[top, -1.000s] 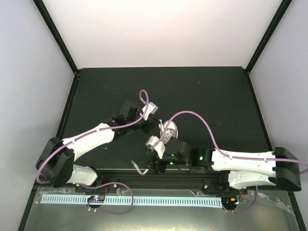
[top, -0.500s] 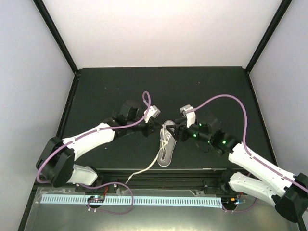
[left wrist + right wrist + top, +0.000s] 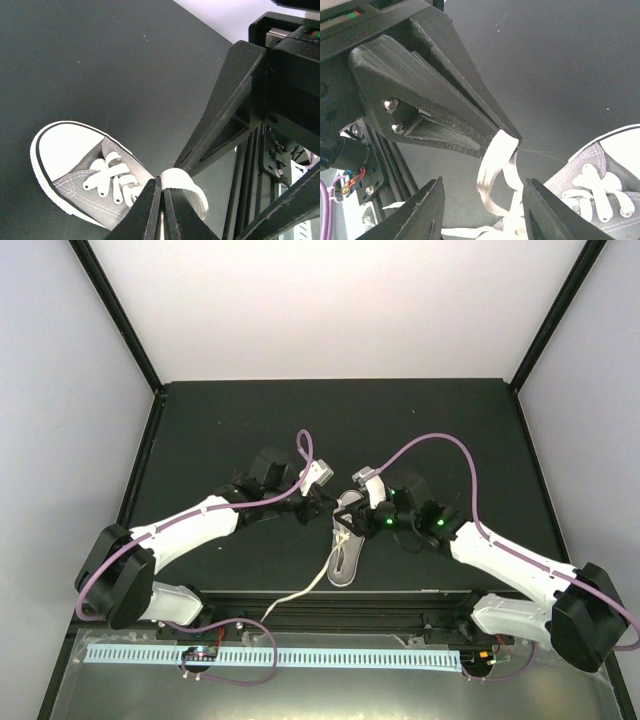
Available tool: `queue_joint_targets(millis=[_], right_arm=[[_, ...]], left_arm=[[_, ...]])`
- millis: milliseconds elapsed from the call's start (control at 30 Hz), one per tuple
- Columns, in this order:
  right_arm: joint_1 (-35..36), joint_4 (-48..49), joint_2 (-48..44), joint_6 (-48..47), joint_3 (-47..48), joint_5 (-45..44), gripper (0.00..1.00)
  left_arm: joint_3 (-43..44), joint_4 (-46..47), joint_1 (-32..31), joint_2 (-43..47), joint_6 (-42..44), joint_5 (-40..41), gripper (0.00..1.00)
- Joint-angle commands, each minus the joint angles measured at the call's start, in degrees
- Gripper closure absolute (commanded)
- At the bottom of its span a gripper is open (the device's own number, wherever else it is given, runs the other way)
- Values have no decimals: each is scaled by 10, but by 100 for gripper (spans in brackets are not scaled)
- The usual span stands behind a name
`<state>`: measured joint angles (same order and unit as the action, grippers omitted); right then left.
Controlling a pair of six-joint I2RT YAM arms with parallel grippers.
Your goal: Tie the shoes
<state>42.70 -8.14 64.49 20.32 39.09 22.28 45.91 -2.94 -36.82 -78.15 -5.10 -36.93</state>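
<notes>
Shoe (image 3: 85,170) — heel in view; lace (image 3: 192,192) pinched in left gripper (image 3: 162,183).

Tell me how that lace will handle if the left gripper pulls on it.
Probably floppy: the lace droops in a folded loop from the left gripper, so it won't hold shape. It looks flat, so the pinch should hold. The shoe seems small and light; a hard pull might drag it.

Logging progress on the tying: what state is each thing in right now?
sneaker: upright on its sole, untied.
left gripper: shut on lace loop.
right gripper: open, fingers straddling that loop.
lace loop: lifted off the shoe.
trailing lace: slack on the table.
</notes>
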Motion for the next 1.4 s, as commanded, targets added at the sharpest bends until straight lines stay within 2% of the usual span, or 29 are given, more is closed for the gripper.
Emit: queue_joint_targets(millis=[0, 133, 233, 267, 333, 367, 433, 500, 600, 733, 1067, 1367], right_arm=[[-2, 30, 20, -12, 22, 22, 57], [-2, 28, 42, -15, 34, 21, 68], [-3, 17, 41, -6, 37, -6, 86], [-3, 12, 37, 3, 36, -30, 93], [-5, 4, 22, 23, 29, -72, 98], [-8, 1, 16, 33, 24, -87, 98], [-13, -3, 5, 50, 14, -101, 98], [-15, -4, 0, 59, 3, -105, 98], [-17, -5, -1, 68, -7, -102, 98], [-18, 1, -5, 71, -16, -97, 98], [-17, 0, -13, 73, -20, -97, 99], [-17, -3, -28, 75, -27, -98, 98]], left_arm=[[19, 17, 0, -6, 7, -21, 98], [17, 21, -1, -7, 3, -24, 98], [9, 29, -3, -4, -4, -17, 98], [4, 30, -4, -1, -11, -9, 93], [-16, 30, -4, 8, -27, 16, 66], [-35, 34, -4, 14, -36, 21, 56], [-79, 69, -9, 28, -58, 21, 44], [-120, 90, -21, 42, -76, 27, 39], [-172, 125, -47, 60, -105, 34, 39], [-219, 166, -66, 62, -135, 46, 47], [-216, 209, -89, 1, -154, 42, 55], [-202, 196, -99, -16, -149, 91, 78]])
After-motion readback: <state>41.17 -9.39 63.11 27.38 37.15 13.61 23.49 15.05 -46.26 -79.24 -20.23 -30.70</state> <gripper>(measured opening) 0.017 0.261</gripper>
